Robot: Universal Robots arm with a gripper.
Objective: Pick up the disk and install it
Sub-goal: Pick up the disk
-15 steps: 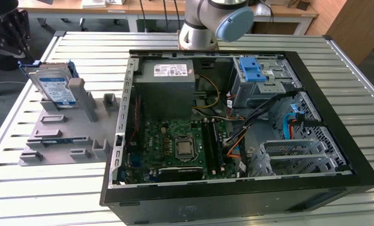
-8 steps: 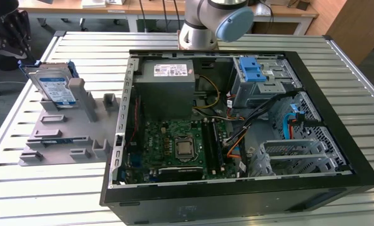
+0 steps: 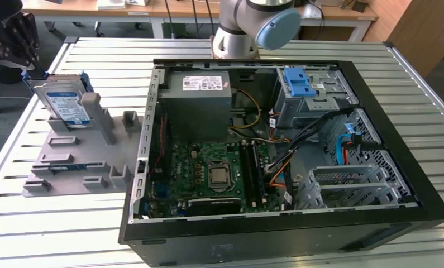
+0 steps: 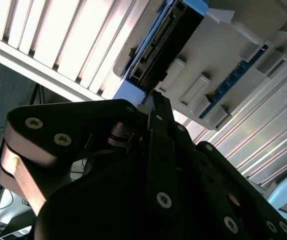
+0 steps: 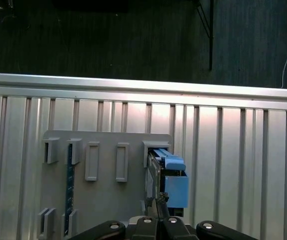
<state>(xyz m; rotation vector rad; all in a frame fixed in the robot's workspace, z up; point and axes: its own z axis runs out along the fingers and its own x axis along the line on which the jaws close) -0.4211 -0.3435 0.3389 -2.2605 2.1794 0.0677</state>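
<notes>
Most of the gripper (image 4: pixel 156 97) is cut off in both wrist views. Its black linkage plates, studded with round screws, fill the near part of the second wrist view and hide the table below. In the exterior view, a dark shape (image 3: pixel 5 33) at the upper left edge sits just beside the disk's top and is the gripper, partly cut off. The arm (image 3: pixel 244 22) shows there as a grey column with a pale blue cap behind the case (image 3: pixel 281 237).

The fingers are drawn together into one narrow bar with no gap visible. Their tips reach the near end of the disk (image 5: pixel 156 172) at its blue frame. Whether they pinch a thin edge of it cannot be told.

The disk (image 3: pixel 65 105) stands on edge in a slot of the holder (image 3: pixel 80 151), on the exterior view's left, apart from the case. It is flat silver metal with a white-and-blue label and blue plastic around it. The holder is matte grey plastic with blocky upright tabs. It rests on the table (image 3: pixel 58 223), which is made of ribbed aluminium slats.
</notes>
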